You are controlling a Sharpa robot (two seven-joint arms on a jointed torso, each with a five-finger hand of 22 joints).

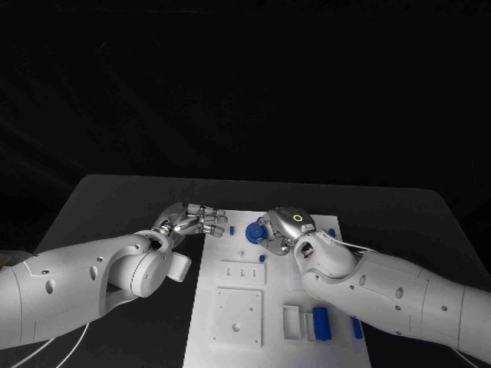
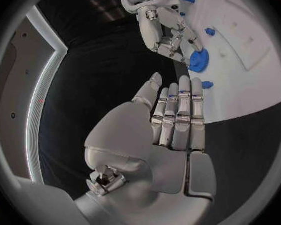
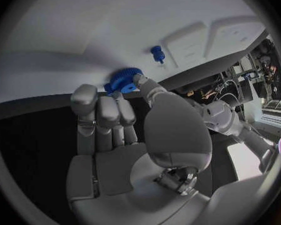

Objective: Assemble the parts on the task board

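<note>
The right hand (image 1: pixel 287 227) pinches a blue gear (image 3: pixel 122 79) at the far end of the white board (image 1: pixel 237 307). The left hand (image 1: pixel 190 221) hovers just beside the board's far left corner, fingers (image 2: pixel 178 117) straight, pressed together, holding nothing. No legible writing anywhere.

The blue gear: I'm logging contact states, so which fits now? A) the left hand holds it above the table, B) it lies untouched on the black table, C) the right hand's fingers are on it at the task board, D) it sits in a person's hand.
C: in both wrist views the right hand has its fingertips on the blue gear at the white task board; the left hand is beside the board, holding nothing.
</note>
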